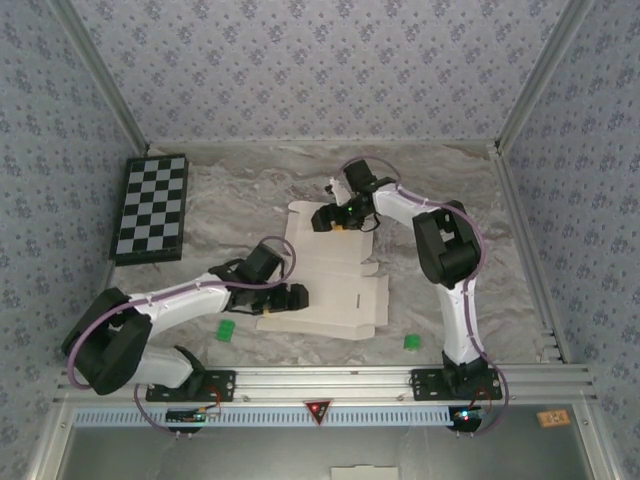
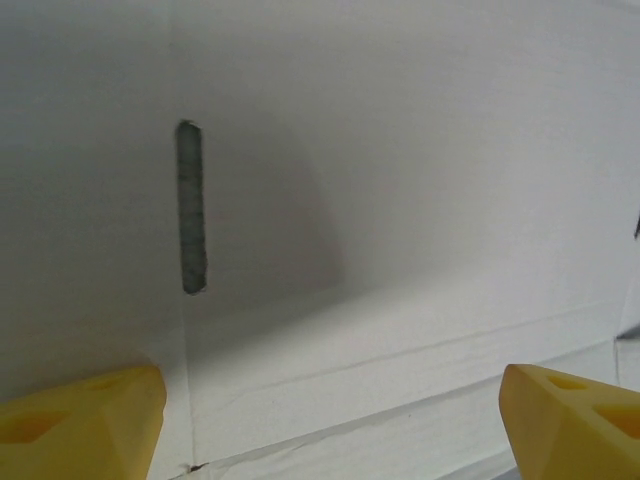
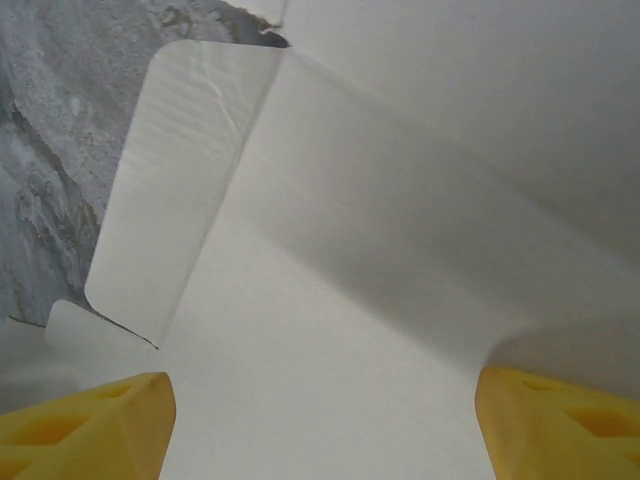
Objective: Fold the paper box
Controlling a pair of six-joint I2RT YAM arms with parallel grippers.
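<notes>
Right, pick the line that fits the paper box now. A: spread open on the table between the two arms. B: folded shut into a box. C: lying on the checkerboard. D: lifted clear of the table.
A: the paper box lies unfolded, cream side up, on the table, with the left fingers and right fingers spread over its card; the checkerboard sits apart at the far left.

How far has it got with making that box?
Barely begun. Done: nothing looks folded; the paper box lies spread out, white side up. In hand: the left end effector is over its near edge, the right end effector over its far edge, both open. Left: all the folding and tucking.
</notes>
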